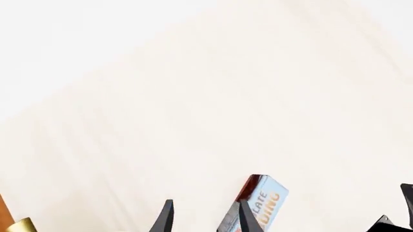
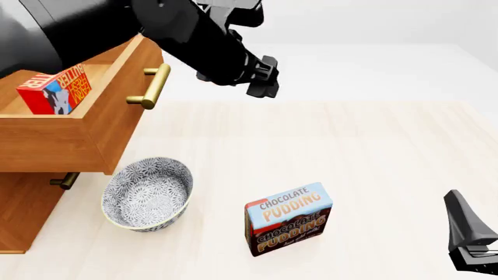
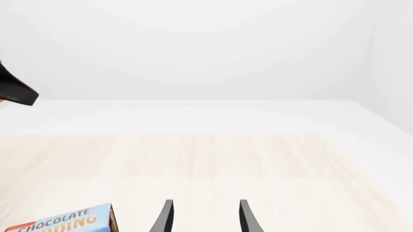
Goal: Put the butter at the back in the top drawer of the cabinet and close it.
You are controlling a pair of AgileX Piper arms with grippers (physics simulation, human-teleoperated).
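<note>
The butter, a small red box, stands inside the open top drawer of the brown cabinet at the left. The drawer is pulled out and its brass handle points toward the table. My left gripper hangs in the air to the right of the drawer's handle. In the left wrist view it is open and empty, with the handle's end at the picture's edge. My right gripper is low at the front right. In the right wrist view it is open and empty.
A patterned grey bowl sits on the table in front of the cabinet. The Chocolate Pudding box stands to its right, and also shows in the left wrist view and the right wrist view. A lower drawer handle shows under the open drawer.
</note>
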